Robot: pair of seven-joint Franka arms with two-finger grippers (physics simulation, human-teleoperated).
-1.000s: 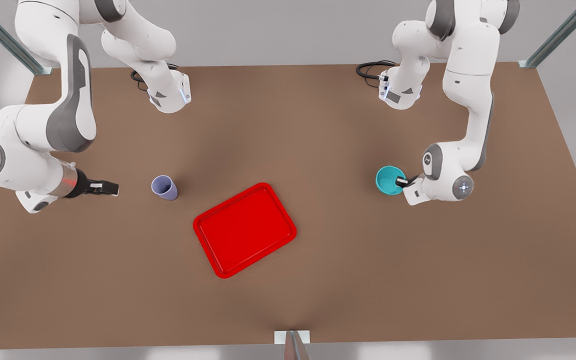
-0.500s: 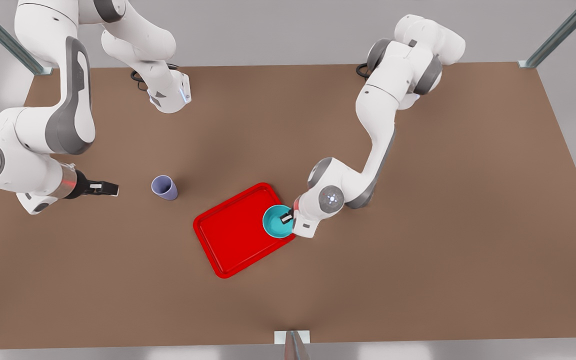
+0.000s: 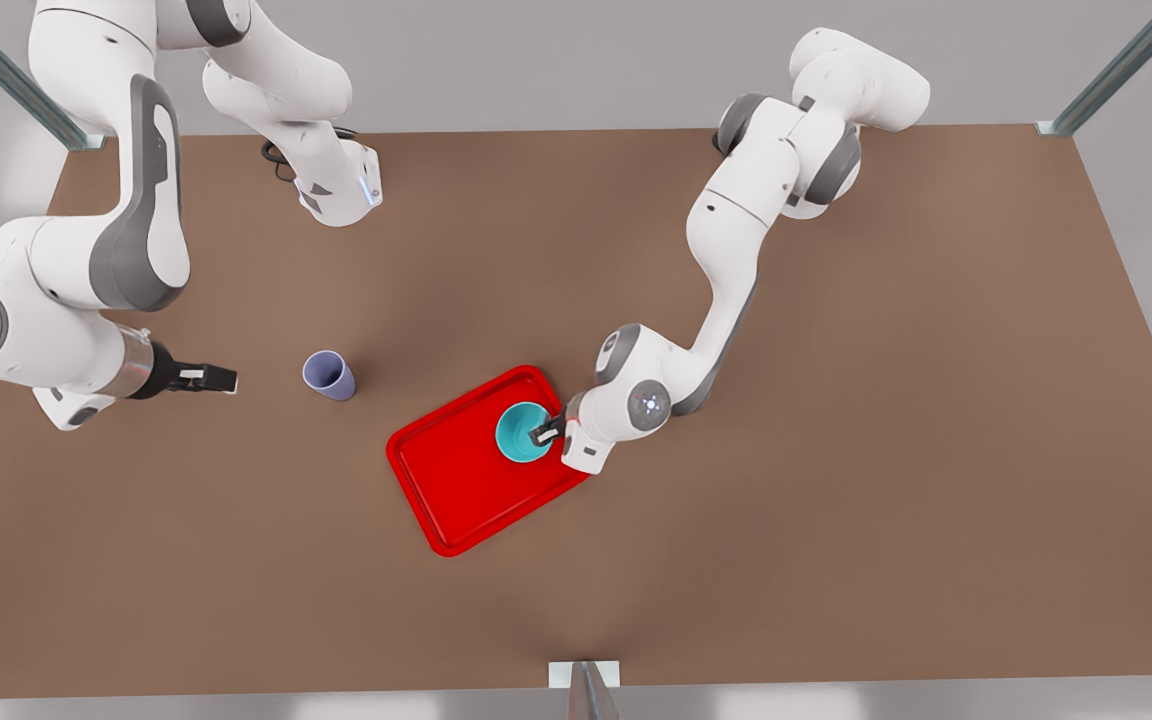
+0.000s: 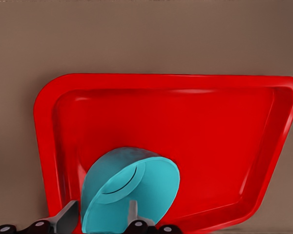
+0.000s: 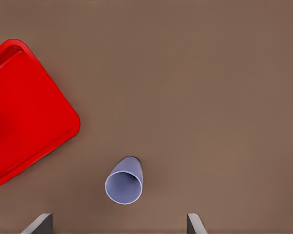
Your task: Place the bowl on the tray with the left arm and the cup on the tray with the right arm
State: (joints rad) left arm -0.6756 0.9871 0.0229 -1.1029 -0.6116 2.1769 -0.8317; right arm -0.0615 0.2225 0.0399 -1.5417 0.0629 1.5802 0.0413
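Note:
The teal bowl (image 3: 521, 432) (image 4: 136, 185) is over the red tray (image 3: 456, 480) (image 4: 210, 136), near its corner toward the front view's right. I cannot tell whether it rests on the tray. My left gripper (image 3: 544, 434) (image 4: 101, 218) is partly open about the bowl's rim, one finger inside and one outside. The lavender cup (image 3: 328, 375) (image 5: 124, 181) stands upright on the table to the front view's left of the tray (image 5: 24, 107). My right gripper (image 3: 226, 378) (image 5: 118, 224) waits open a short way from the cup, on the side away from the tray.
Both arm bases (image 3: 341, 195) (image 3: 801, 190) with black cables stand at the far side of the brown table (image 3: 836, 550). Metal frame posts (image 3: 1116, 70) rise at the far corners, and a small bracket (image 3: 584, 675) sits on the near edge.
The left arm has carried the bowl from the table at the front view's right over to the tray, then a little farther inward. The right arm and the cup have stayed still.

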